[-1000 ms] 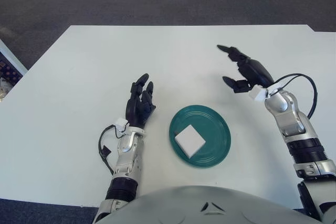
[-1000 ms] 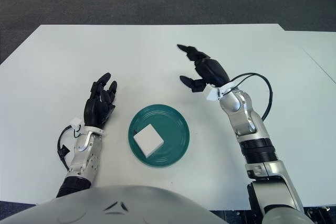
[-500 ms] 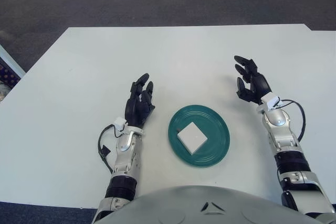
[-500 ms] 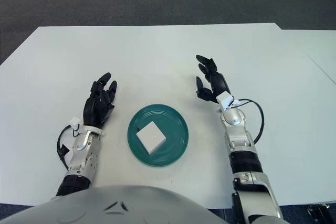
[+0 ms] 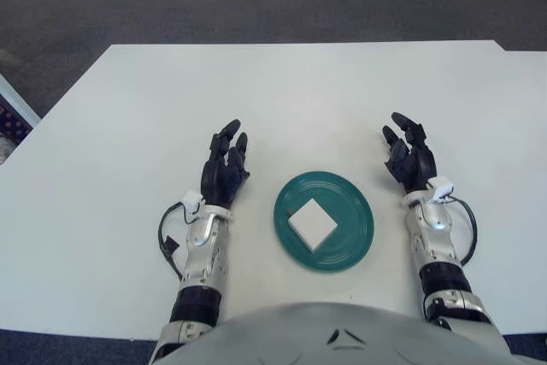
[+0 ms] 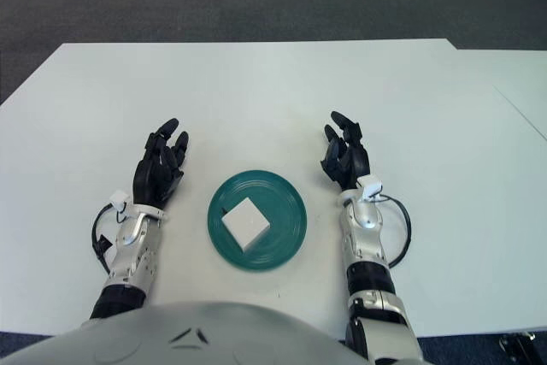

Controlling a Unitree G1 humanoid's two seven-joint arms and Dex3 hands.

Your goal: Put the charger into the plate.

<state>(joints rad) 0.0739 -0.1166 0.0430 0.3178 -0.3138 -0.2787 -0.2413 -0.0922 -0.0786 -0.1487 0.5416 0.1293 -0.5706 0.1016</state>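
Note:
A white square charger lies inside the round dark green plate near the front middle of the white table. My right hand is to the right of the plate, fingers spread, holding nothing. My left hand rests to the left of the plate, fingers relaxed and empty. Neither hand touches the plate or the charger.
The white table stretches far ahead and to both sides. Black cables loop by my left wrist and right wrist. Dark carpet lies beyond the far edge.
My right hand has pulled back toward me and come down beside the plate's right side, fingers now straight. The charger stays in the plate. The left hand has not moved.

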